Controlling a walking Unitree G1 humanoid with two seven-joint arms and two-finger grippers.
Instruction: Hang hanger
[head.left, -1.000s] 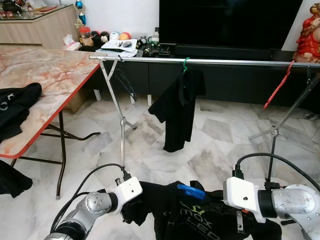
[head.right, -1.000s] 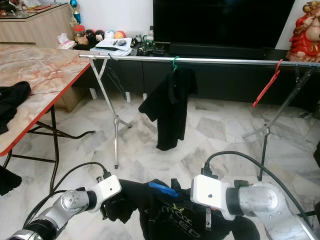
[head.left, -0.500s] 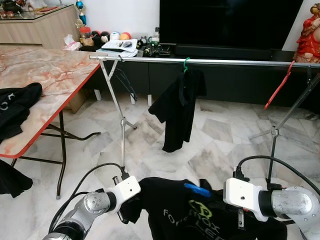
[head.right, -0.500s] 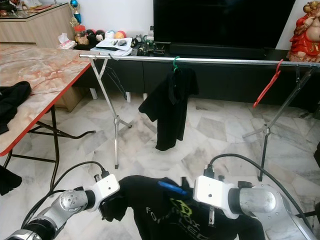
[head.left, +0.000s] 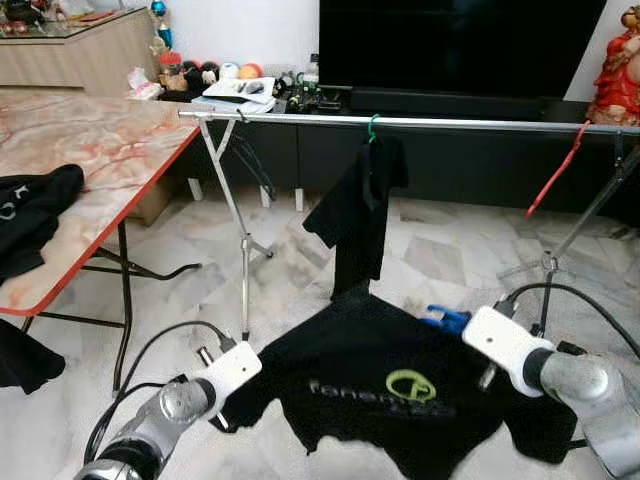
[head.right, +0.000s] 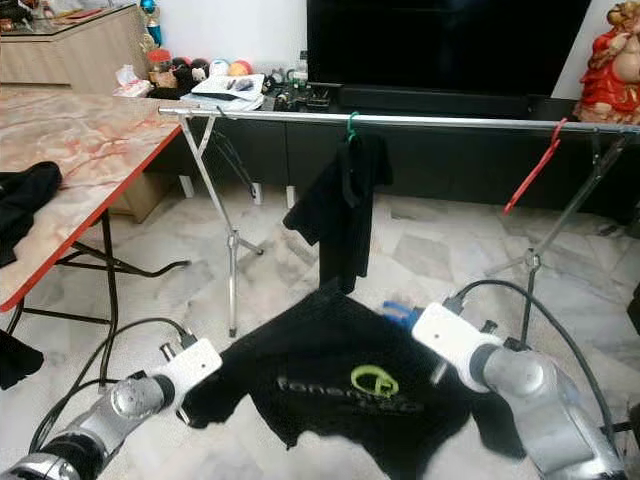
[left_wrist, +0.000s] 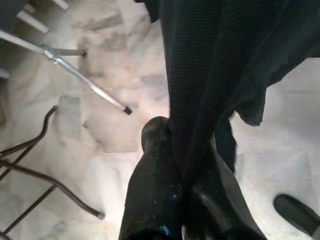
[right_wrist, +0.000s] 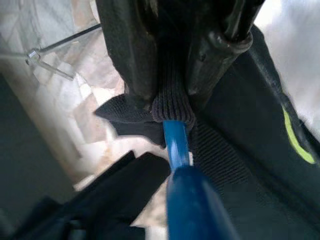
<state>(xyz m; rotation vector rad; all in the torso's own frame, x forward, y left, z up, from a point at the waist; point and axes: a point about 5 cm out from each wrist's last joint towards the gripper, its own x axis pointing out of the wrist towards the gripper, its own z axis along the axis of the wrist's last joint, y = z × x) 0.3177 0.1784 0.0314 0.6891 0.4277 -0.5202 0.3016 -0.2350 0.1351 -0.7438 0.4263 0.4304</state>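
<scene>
A black T-shirt (head.left: 390, 380) with a green logo is stretched between my two grippers, low in front of the drying rack. A blue hanger (head.left: 445, 320) sticks out of its collar by my right wrist. In the right wrist view my right gripper (right_wrist: 170, 95) is shut on the collar fabric and the blue hanger (right_wrist: 175, 145) neck. My left gripper (left_wrist: 182, 165) is shut on the shirt's left edge. The steel rail (head.left: 450, 123) runs across above and beyond the shirt.
A green hanger (head.left: 372, 127) holds another black shirt (head.left: 358, 220) on the rail, just beyond the held one. A red hanger (head.left: 558, 170) hangs at the right. The marble table (head.left: 110, 150) with dark clothes (head.left: 30, 215) stands left. The rack's legs (head.left: 243, 260) stand on the floor.
Both arms have lifted and spread the shirt forward toward the rack. Its logo now faces up, and the blue hanger has moved up and to the right.
</scene>
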